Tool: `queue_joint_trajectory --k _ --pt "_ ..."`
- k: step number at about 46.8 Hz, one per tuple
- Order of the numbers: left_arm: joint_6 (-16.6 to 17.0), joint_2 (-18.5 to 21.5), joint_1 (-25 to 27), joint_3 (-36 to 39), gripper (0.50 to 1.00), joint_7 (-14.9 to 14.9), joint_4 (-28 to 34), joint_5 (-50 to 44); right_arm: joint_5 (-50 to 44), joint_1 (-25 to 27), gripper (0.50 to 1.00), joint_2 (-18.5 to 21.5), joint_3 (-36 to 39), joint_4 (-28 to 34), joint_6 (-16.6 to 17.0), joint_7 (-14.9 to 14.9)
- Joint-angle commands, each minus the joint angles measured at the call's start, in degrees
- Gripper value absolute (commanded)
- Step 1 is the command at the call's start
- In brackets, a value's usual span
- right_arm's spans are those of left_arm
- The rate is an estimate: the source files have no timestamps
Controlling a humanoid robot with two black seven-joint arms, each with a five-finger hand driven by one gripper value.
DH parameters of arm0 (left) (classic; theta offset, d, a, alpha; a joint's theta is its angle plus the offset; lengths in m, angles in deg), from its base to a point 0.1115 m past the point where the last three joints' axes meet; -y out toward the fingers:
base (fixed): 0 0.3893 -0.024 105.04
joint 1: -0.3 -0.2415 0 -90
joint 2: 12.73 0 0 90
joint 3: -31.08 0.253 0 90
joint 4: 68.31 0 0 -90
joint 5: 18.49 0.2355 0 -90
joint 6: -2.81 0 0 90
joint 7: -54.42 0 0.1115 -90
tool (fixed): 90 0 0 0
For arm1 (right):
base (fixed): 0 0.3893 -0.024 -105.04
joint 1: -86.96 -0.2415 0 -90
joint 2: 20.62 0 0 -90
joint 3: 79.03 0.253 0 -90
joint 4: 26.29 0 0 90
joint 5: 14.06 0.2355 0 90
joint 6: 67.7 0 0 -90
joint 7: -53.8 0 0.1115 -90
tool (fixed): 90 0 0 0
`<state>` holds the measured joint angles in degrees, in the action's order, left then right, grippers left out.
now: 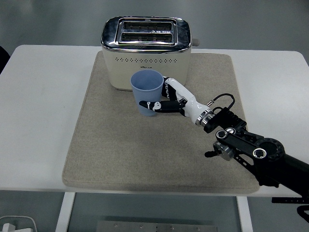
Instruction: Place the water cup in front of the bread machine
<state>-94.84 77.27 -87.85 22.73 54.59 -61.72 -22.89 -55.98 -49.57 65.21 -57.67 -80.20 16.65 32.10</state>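
While your right hand (161, 101) reaches in from the lower right across the mat, its fingers are wrapped around the blue water cup (147, 93): a dark thumb crosses the cup's front low down, and the white-and-black fingers (170, 89) curl round its right side. The cup stands upright with its open mouth facing up, and you can see no contents in it from this angle. It sits directly in front of the bread machine (146, 53), slightly left of the centre of that cream front panel, with the cup's rim overlapping the machine's lower edge in this view; you cannot tell whether the two touch. Whether the cup's base rests on the grey mat (120, 145) or is held just above it is also not clear. The bread machine stands at the far end of the mat, its two chrome-framed slots facing up and a lever knob poking out on its right side. The mat lies on the white table (38, 96), covering most of the middle. Your black forearm, with a thin cable looped at the wrist, stretches diagonally back toward the bottom right corner.
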Motion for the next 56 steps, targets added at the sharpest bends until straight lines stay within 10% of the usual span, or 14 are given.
queue_joint_trajectory --k 1,20,26,31,56 --pt "0.0 0.0 0.0 0.0 1.000 0.0 0.0 0.0 0.0 -0.5 0.500 0.7 0.0 1.1 0.0 -0.1" --pt "0.0 0.0 0.0 0.0 1.000 0.0 0.0 0.0 0.0 0.0 0.504 1.9 -1.6 1.6 -0.6 -0.7" --pt "0.0 0.0 0.0 0.0 1.000 0.0 0.0 0.0 0.0 0.0 0.829 1.9 -1.6 1.7 -1.0 -0.7" --pt "0.0 0.0 0.0 0.0 1.000 0.0 0.0 0.0 0.0 0.0 0.917 1.9 -1.6 1.7 -0.9 -0.7" --pt "0.0 0.0 0.0 0.0 1.000 0.0 0.0 0.0 0.0 0.1 0.924 1.9 -2.8 1.4 -1.0 -0.8"
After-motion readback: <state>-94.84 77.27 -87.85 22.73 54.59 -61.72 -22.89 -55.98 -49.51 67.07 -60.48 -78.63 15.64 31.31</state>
